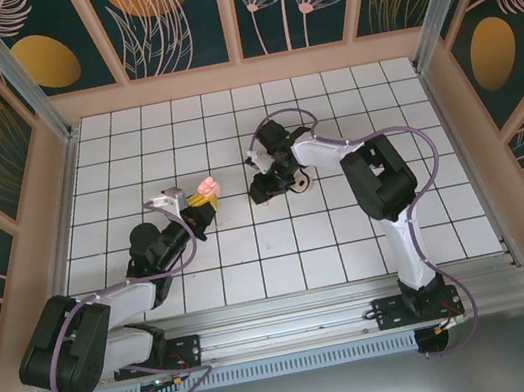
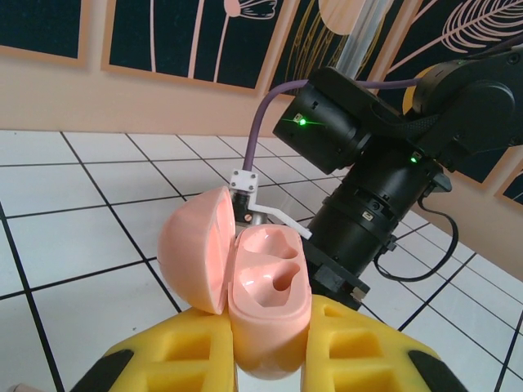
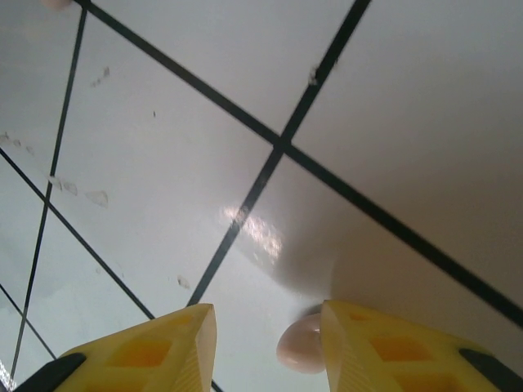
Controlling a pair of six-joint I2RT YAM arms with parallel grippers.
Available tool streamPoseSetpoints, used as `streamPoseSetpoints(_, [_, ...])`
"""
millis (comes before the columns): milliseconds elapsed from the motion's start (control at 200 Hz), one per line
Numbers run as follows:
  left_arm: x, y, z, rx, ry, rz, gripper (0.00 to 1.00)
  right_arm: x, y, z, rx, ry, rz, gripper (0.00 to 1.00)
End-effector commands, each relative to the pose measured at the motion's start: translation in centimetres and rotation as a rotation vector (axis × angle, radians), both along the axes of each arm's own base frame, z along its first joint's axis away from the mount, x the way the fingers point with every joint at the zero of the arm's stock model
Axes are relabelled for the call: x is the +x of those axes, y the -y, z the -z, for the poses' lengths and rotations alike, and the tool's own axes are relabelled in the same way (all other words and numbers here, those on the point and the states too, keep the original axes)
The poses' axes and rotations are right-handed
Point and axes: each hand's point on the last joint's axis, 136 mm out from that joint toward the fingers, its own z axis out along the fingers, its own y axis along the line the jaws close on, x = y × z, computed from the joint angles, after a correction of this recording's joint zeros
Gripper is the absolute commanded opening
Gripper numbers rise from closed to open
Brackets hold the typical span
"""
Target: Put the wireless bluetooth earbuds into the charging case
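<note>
Now the left gripper (image 2: 265,355) is clamping the open charging case (image 2: 268,286) for loading; the right gripper (image 3: 270,343), fingers (image 3: 392,355) apart, is bracketing an earbud (image 3: 299,346) lower-centre.

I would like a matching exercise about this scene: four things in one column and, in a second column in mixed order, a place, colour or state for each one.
Column one:
1. charging case
2. lid of the case
3. earbud
4. cable on the right arm

Column two:
A. purple
B. between the open fingers of the right gripper
C. clamped in the left gripper
D. swung open

Right pairs: 1-C, 2-D, 3-B, 4-A.
</note>
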Motion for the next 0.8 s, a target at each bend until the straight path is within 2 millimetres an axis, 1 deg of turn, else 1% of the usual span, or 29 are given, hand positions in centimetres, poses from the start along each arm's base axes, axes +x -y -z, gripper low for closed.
streamPoseSetpoints(0, [0.1,0.2,-1.7,-0.002,0.054,0.016,0.13,-2.2,1.1,-0.9,-0.052,-0.032,-0.018,0.40])
streamPoseSetpoints(85, [0.0,0.1,-1.8,-0.004,0.054,0.014,0.13,-1.8,0.7,-2.6,-0.022,0.005,-0.017,0.40])
streamPoseSetpoints(150, [0.0,0.1,-2.0,-0.005,0.056,0.014,0.13,-1.1,0.4,-3.8,0.001,0.049,-0.012,0.40])
streamPoseSetpoints(225, [-0.1,0.0,-2.0,-0.006,0.059,0.014,0.14,-0.2,0.0,-4.4,0.013,0.083,-0.015,0.40])
streamPoseSetpoints(375, [-0.2,-0.1,-2.3,-0.005,0.065,0.010,0.14,1.2,-0.9,-3.6,0.008,0.092,-0.028,0.40])
streamPoseSetpoints(515, [-0.2,-0.3,-2.4,0.005,0.069,-0.001,0.14,1.4,-1.6,-2.3,0.003,0.070,-0.050,0.40])
streamPoseSetpoints(611, [-0.2,-0.3,-2.4,0.014,0.071,-0.006,0.14,1.3,-1.3,-1.2,-0.015,0.056,-0.055,0.40])
streamPoseSetpoints(796, [-0.2,-0.4,-2.3,0.017,0.066,-0.006,0.14,0.5,0.0,0.7,-0.052,0.017,-0.044,0.40])
